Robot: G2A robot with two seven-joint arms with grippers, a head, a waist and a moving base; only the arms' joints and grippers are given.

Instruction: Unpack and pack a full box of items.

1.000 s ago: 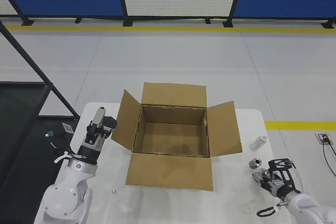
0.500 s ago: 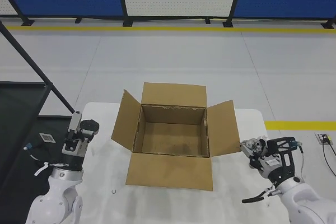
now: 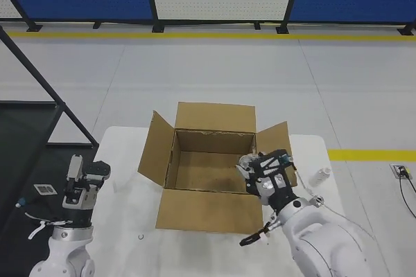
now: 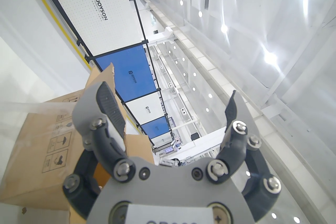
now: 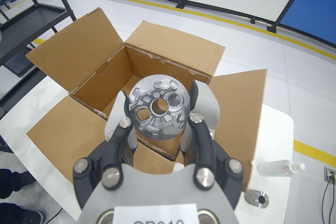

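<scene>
The white worktop (image 3: 125, 149) carries an open cardboard box (image 3: 209, 211) at its centre, flaps spread. The right end effector (image 5: 159, 95) clamps a toothed metal disc (image 5: 168, 118) over the box's 3 o'clock wall. Packing looks under way; next it should lower the disc inside and release it. The left end effector (image 4: 169, 93) hangs spread and empty at 9 o'clock. A small bottle (image 3: 320, 176) lies at 3 o'clock.

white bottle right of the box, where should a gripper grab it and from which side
Take the white bottle at mid-body, from above, fingers straddling its long axis. It lies on its side on the table, apart from the box flap and the small metal cylinder, so both long sides look free. The narrow nozzle end offers less to hold.
</scene>
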